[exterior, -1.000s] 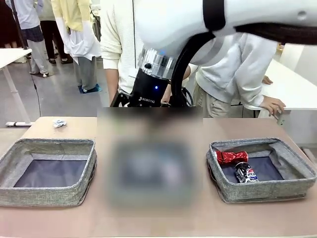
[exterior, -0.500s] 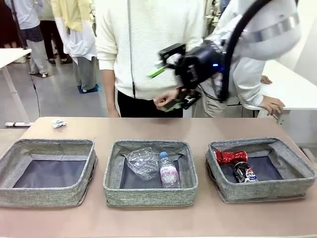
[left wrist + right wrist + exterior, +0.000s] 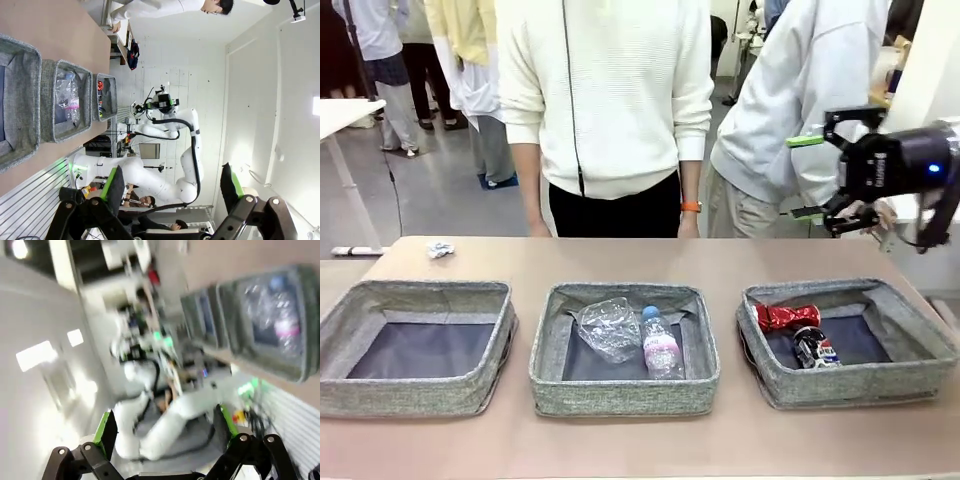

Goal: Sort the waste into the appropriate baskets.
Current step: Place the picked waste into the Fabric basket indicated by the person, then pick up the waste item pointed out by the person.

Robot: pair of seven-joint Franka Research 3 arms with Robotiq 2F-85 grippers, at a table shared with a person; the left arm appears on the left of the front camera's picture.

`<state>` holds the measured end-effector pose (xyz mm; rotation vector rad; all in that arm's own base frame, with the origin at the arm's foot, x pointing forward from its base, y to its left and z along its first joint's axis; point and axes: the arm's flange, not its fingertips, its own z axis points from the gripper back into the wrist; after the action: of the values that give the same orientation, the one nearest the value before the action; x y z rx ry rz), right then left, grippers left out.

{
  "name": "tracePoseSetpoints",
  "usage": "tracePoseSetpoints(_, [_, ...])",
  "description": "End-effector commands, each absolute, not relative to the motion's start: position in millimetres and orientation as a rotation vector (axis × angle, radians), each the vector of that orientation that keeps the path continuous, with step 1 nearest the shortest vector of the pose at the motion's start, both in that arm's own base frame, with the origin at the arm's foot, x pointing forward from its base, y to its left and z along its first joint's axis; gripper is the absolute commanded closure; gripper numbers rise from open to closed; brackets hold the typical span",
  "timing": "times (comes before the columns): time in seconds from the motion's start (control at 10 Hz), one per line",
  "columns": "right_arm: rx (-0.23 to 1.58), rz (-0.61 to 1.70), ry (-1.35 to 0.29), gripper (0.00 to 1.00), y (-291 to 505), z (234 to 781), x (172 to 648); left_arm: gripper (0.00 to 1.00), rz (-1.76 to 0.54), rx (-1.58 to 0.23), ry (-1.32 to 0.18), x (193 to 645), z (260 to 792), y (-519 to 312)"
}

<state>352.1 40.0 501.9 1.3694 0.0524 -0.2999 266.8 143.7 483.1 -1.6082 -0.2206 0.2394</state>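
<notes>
Front view: right gripper [image 3: 810, 177] agape above table edge [image 3: 800, 241]

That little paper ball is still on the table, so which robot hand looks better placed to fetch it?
Probably the left. The paper wad lies at the table's far left corner, while the right hand, open and empty, hangs above the far right side, beyond the right basket.

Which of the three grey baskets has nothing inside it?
The left basket: it shows just bare dark lining. The middle basket holds a bottle and a plastic container; the right basket holds two cans.
</notes>
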Motion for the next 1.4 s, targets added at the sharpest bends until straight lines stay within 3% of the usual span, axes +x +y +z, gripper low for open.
tracePoseSetpoints(0.0, [1.505, -0.438, -0.236, 0.00, 18, 471, 314, 0.00, 0.230, -1.630, -0.234, 266, 486, 141])
tracePoseSetpoints(0.2, [1.702, -0.566, -0.395, 0.00, 3, 438, 292, 0.00, 0.230, -1.630, -0.234, 266, 486, 141])
tracePoseSetpoints(0.3, [1.486, -0.494, -0.164, 0.00, -9, 482, 335, 0.00, 0.230, -1.630, -0.234, 266, 486, 141])
tracePoseSetpoints(1.3, [1.486, -0.494, -0.164, 0.00, -9, 482, 335, 0.00, 0.230, -1.630, -0.234, 266, 486, 141])
